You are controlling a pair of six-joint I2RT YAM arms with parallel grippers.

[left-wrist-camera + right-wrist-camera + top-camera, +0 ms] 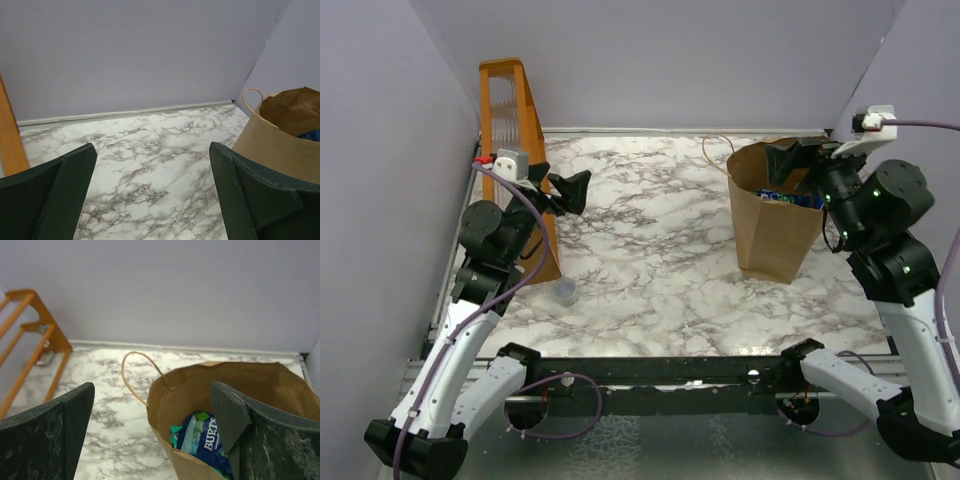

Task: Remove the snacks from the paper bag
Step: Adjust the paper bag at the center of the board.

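The brown paper bag [775, 215] stands upright at the right of the marble table, mouth open. Blue and teal snack packets [788, 195] lie inside it; in the right wrist view a blue packet [202, 437] shows inside the bag [235, 385]. My right gripper [798, 160] is open and empty, hovering over the bag's mouth; in its own view [152, 410] one finger is outside the bag's left rim and the other over its inside. My left gripper [570, 190] is open and empty above the table at the left, far from the bag [285, 135].
An orange wooden rack [515, 130] stands at the back left, close beside my left arm. A small clear plastic cup [566, 292] sits on the table near the left front. Grey walls enclose the table at the back and sides. The bag's cord handle [137, 372] sticks out toward the left.
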